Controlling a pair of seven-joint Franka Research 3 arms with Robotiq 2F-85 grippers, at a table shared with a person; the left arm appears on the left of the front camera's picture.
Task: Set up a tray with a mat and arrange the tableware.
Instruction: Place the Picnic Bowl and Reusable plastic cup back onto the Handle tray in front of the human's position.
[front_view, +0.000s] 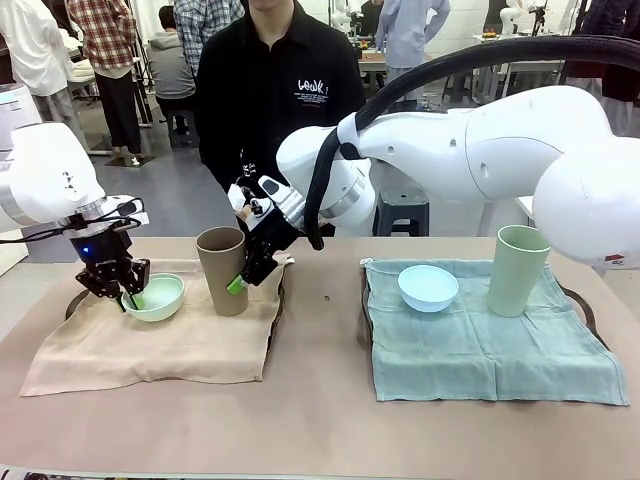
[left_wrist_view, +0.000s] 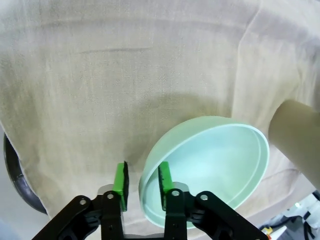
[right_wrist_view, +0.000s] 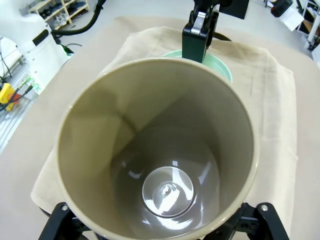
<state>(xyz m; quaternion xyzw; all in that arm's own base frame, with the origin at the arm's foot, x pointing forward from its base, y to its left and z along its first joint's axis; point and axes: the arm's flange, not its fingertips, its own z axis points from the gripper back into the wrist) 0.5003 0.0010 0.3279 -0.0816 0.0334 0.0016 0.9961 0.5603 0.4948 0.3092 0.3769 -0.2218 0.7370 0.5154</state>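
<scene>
beige mat (front_view: 160, 345): coarse woven cloth, matt | teal mat (front_view: 480, 345): soft creased cloth | pale green bowl (left_wrist_view: 210, 165): smooth matt plastic | brown cup (right_wrist_view: 160, 150): matt plastic, glossy base inside | worktop (front_view: 320, 420): matt, paper-like

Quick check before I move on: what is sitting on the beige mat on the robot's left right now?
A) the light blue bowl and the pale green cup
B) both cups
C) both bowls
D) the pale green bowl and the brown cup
D: the front view shows the pale green bowl and the brown cup on the beige mat; the light blue bowl and pale green cup stand on the teal mat.
</scene>
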